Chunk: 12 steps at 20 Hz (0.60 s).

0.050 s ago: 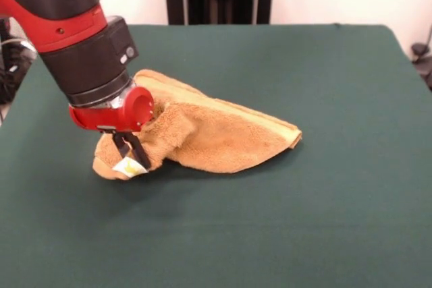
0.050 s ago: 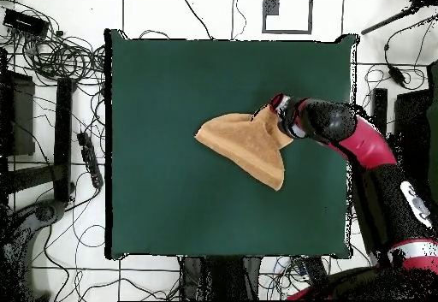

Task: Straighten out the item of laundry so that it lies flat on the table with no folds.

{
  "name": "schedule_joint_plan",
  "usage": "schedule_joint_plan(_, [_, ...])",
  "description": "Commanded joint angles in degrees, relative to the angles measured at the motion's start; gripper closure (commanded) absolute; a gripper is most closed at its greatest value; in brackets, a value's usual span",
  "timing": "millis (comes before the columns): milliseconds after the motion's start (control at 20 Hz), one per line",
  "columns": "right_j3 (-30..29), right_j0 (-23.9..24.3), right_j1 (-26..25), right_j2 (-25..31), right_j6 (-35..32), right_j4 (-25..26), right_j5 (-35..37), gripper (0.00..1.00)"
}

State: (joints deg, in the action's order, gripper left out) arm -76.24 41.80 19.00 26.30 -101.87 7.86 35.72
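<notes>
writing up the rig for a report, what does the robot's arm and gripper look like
The arm is red and black: a glossy red shell over black sections, ending in a thick black cylindrical wrist with a silver ring. Below it sits a bright red rounded mount, from which the gripper extends as thin black jaws. In the overhead view the arm shows red segments with black joints and a pale marking.
</notes>
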Motion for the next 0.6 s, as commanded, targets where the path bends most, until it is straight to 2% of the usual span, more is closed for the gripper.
schedule_joint_plan(50, [7.56, -4.81, -0.97, 2.46, 6.29, 2.01, 9.74, 1.00])
schedule_joint_plan(350, [18.15, -6.16, -4.22, 2.64, 6.70, 0.65, 19.15, 1.00])
schedule_joint_plan(600, [24.36, -6.60, -7.86, 3.25, 7.72, 1.01, 21.83, 1.00])
